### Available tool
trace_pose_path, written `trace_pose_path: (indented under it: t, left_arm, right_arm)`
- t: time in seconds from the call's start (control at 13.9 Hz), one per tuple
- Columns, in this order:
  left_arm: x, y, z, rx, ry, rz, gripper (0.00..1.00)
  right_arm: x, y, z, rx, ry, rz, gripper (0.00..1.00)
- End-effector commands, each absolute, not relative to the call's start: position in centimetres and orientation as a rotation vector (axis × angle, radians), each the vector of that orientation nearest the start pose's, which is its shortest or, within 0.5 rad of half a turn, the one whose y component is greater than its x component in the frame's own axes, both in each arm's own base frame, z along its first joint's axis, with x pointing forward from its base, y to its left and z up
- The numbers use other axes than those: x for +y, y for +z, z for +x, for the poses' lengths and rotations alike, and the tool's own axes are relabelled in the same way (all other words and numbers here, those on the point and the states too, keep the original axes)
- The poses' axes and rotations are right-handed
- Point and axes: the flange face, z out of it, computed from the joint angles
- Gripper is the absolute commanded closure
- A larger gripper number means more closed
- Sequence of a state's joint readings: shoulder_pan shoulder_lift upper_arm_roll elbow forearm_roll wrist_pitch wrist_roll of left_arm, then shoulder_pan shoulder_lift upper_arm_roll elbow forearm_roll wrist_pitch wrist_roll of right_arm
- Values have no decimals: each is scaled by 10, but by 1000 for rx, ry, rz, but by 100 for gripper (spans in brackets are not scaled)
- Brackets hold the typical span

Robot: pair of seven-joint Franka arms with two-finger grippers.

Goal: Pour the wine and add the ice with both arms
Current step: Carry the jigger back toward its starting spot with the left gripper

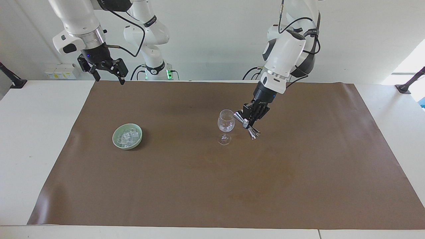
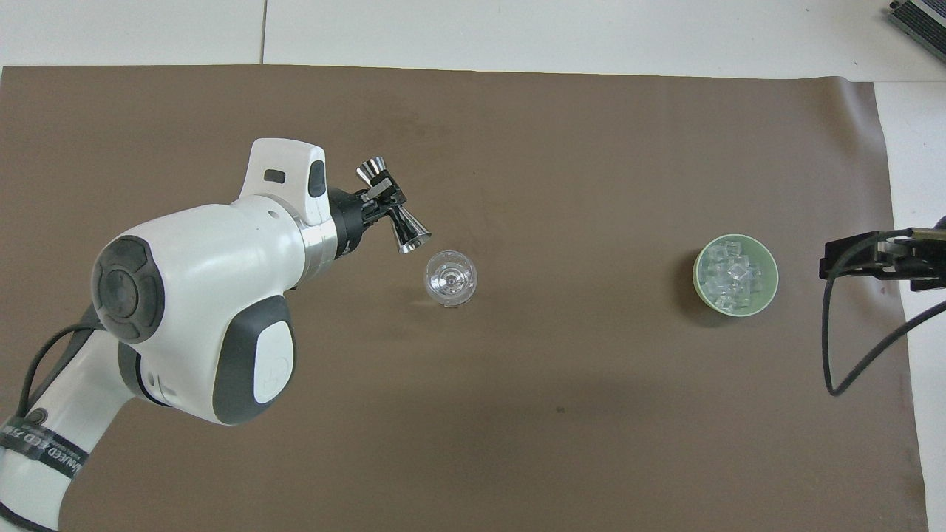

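A clear wine glass [image 1: 225, 126] stands upright near the middle of the brown mat [image 1: 298, 172]; it also shows in the overhead view [image 2: 450, 278]. My left gripper [image 1: 247, 122] is shut on a silver double-cone jigger [image 1: 246, 124], held tilted in the air just beside the glass toward the left arm's end; the jigger also shows in the overhead view [image 2: 392, 214]. The ice [image 1: 127, 136] lies in a heap in a green bowl [image 1: 116, 139] toward the right arm's end, and shows from overhead too [image 2: 733, 275]. My right gripper [image 1: 106, 71] waits, open, high over the mat's edge at the right arm's end.
The mat covers most of the white table [image 1: 33, 132]. Black clamp mounts [image 1: 13, 79] stand at the table's two ends nearest the robots. A cable [image 2: 850, 347] hangs from the right arm near the bowl.
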State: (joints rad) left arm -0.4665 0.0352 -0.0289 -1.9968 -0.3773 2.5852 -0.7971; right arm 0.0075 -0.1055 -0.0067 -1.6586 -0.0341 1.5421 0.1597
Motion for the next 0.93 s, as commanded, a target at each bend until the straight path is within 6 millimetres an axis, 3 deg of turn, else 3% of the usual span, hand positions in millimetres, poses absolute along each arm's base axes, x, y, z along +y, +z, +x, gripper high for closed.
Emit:
trace_pose_path:
  t: [0.0,0.22,0.57,0.86]
  left_arm:
    - [-259,506,532,846,202,2394,100]
    - [-209,498,547,1059,-13,2216,100]
    - [-142,472,562,1234,-282,2036,100]
    - [-88,451,572,1327,-395,1895,100]
  right_arm:
    - [-4,638,510,209,20,-3151,0]
    - [-4,638,510,209,20,-3151,0]
    - [-4,638,510,209,23,-3151,0]
    - [-4,638,510,209,20,-3151,0]
